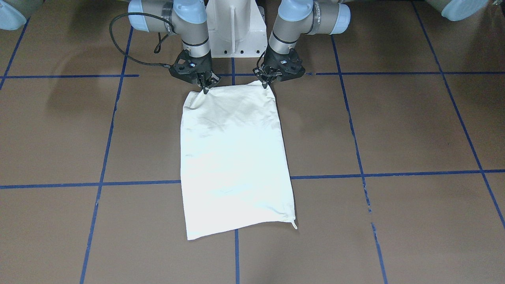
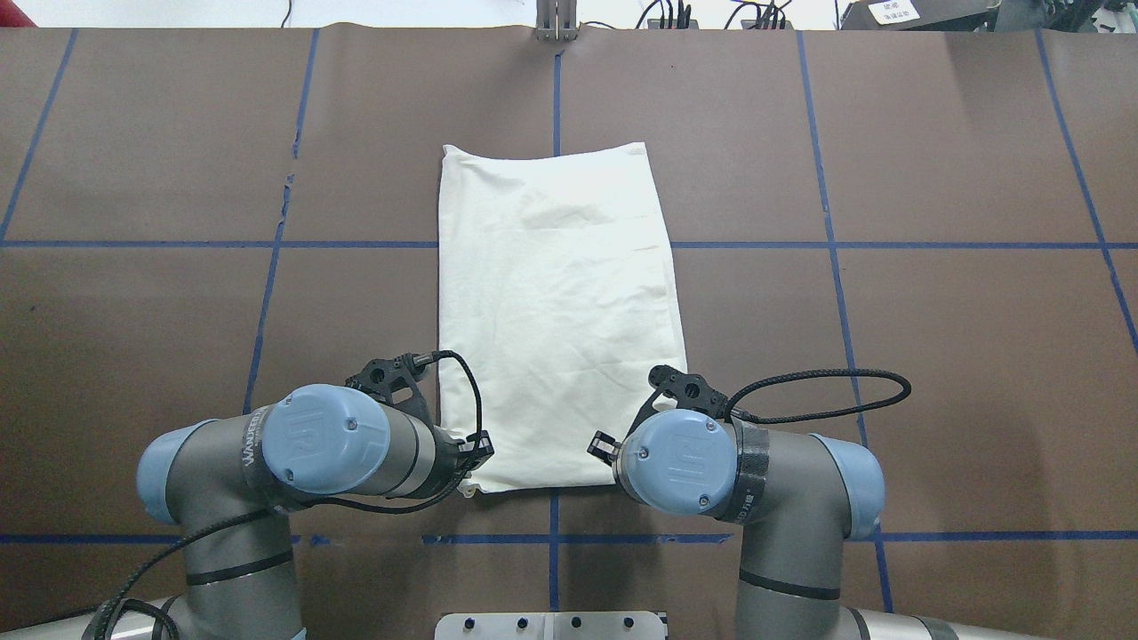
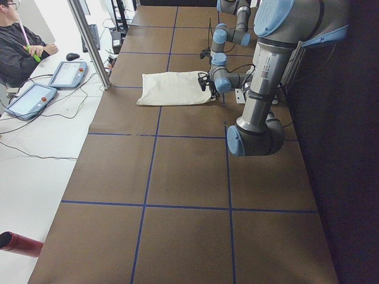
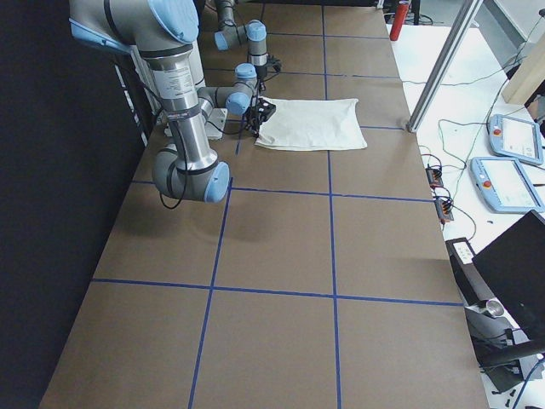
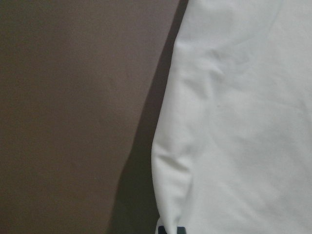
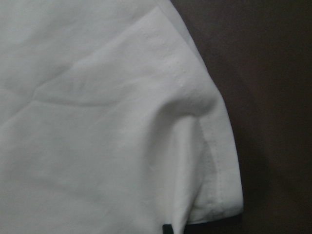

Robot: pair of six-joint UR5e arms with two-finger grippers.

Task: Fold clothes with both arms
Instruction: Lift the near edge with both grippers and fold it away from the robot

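Shirt [image 1: 232,157], a long plain strip, lay flat mid-frame on the counter [image 1: 394,126]. Its two upper corners were held by the left tool [image 1: 266,83] and right tool [image 1: 205,89], both pinched narrow on the fabric. Risk: a shallow pinch could have slipped or caught one layer only, and uneven lifting could have skewed the fold.

Even overhead light, soft shadows on the table [image 1: 394,130], shirt [image 1: 232,157] slightly overexposed, wrist views dim and soft

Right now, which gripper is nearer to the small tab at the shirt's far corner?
Left. The left gripper is at the robot-side corner of the same long edge as the tab; the right gripper is at the other robot-side corner of the shirt, diagonally across.
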